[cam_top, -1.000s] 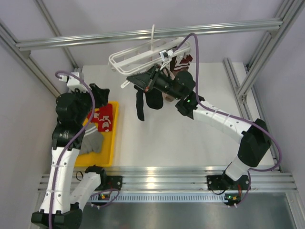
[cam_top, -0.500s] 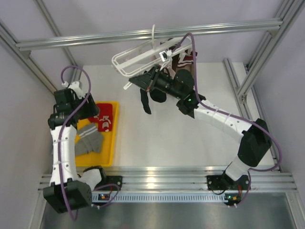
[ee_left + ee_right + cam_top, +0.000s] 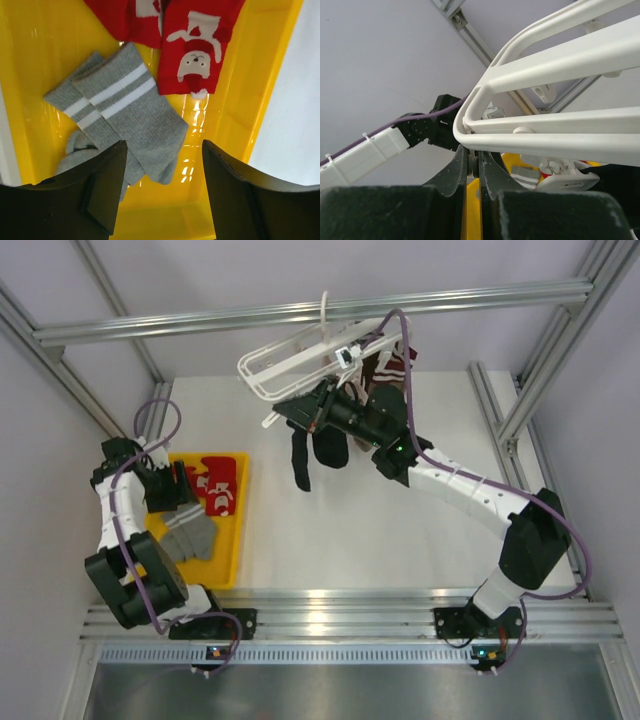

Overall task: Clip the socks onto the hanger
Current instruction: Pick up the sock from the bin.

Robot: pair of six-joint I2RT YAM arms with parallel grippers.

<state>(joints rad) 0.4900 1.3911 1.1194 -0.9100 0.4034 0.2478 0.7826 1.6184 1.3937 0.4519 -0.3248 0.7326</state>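
In the tray (image 3: 265, 90), straight under the wide-open left jaws, lies a grey sock (image 3: 131, 114). In the wrist view its long axis runs from 11 to 5 o'clock, and its toe end sits between the fingers. Red socks (image 3: 197, 45) lie at 12, and the tray wall is close at 3. The left arm is the nearer one. The hanger (image 3: 290, 358) hangs well apart at 1 o'clock, across open surface (image 3: 350, 530). The right jaws are pinched shut, seemingly on a thin white piece under its corner.
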